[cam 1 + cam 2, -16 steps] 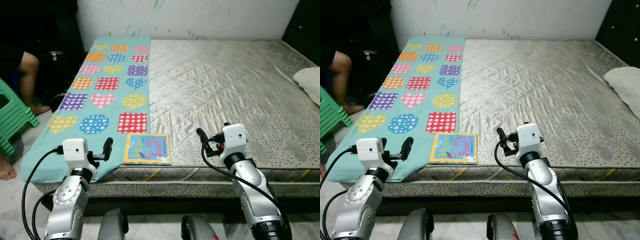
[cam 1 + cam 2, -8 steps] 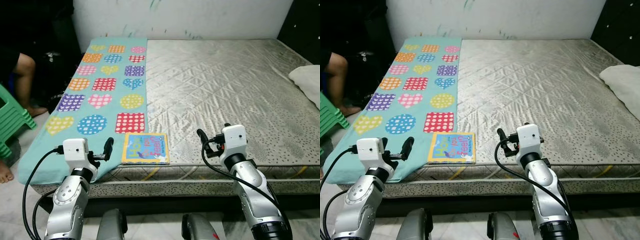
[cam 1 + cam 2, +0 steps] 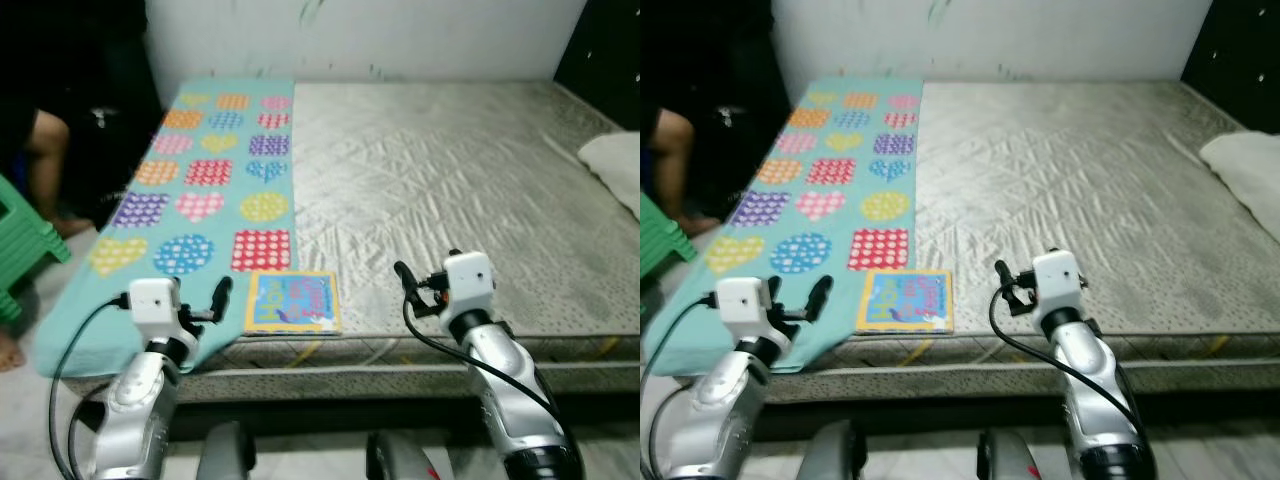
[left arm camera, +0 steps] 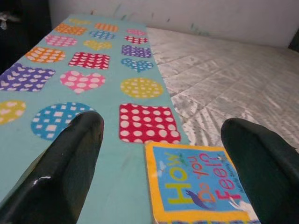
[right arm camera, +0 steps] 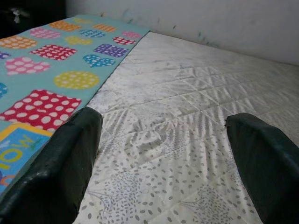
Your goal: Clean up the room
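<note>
A book [image 3: 291, 302] lies flat at the near edge of the bed [image 3: 450, 190], its left part on the teal cloth [image 3: 205, 190] with dotted hearts, circles and squares, its right part on the grey quilted mattress. The left gripper [image 4: 163, 172] hovers just short of the bed edge, a little left of the book, fingers [image 4: 60, 172] spread apart and empty; in the left wrist view the book sits between the fingers, toward the right one. The right gripper [image 5: 163, 163] hovers at the bed edge to the book's right, near but apart from it, fingers wide and empty. A white pillow [image 3: 615, 165] rests at the bed's far right. A person's leg [image 3: 45, 160] and a green stool [image 3: 25, 245] are left of the bed.
</note>
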Controlling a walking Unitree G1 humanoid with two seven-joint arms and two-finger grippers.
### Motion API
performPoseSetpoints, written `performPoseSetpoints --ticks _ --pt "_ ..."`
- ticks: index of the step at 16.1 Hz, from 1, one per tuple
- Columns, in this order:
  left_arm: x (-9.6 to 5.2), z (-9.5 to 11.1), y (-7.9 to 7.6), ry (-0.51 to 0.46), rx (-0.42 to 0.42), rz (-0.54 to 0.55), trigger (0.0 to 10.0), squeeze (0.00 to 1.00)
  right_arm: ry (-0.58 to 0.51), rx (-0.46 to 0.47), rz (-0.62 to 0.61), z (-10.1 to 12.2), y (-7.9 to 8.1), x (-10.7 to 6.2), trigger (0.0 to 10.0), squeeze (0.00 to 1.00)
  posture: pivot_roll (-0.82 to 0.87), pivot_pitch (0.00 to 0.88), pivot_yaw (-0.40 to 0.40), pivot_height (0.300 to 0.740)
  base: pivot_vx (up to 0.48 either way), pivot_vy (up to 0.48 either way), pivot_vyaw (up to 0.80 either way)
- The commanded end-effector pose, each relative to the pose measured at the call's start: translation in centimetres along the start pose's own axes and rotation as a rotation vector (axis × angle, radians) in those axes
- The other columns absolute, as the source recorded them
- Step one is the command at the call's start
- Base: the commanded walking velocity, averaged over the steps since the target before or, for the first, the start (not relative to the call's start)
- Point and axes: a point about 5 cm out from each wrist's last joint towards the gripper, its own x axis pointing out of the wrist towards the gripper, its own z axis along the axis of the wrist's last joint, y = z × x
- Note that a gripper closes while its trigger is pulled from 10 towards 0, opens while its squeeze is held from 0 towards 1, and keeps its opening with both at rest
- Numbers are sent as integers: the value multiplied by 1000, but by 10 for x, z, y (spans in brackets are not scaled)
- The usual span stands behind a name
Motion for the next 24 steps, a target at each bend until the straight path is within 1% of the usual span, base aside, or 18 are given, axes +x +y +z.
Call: performPoseSetpoints --ticks 1,6,7,9,12,18,20,23,24 --pt "3 5 -7 -25 4 -36 10000 0 -13 -11 -14 2 -6 -1 10000 0 -203 0 5 593 412 0 0" --pt "4 6 -8 -21 2 -42 10000 0 -8 -15 -21 1 -7 -2 10000 0 -204 0 8 593 411 0 0" --pt "4 4 -8 -7 7 -33 10000 0 -7 -16 -23 0 -8 -3 10000 0 -204 0 8 593 341 0 0" --pt "4 4 -10 -9 -5 -41 10000 0 -3 -20 -31 -1 -11 -4 10000 0 -206 0 11 593 0 0 0" --pt "6 4 -12 -2 -11 -42 10000 0 -1 -25 -25 -1 -10 -3 10000 0 -208 0 11 593 0 0 0" --pt "8 1 -12 28 -22 -30 10000 0 -3 -31 -11 -1 -9 -4 10000 0 -209 0 8 543 0 0 0" --pt "8 0 -12 36 -28 -16 10000 0 1 -40 -6 -2 -8 -4 10000 0 -211 0 8 528 0 0 0" --pt "8 1 -8 29 -38 23 10000 0 8 -53 -2 -4 -9 -5 10000 0 -211 0 9 528 0 0 0" --pt "7 2 -4 29 -37 80 10000 0 20 -68 1 -6 -11 -4 10000 0 -209 0 9 528 0 0 0"
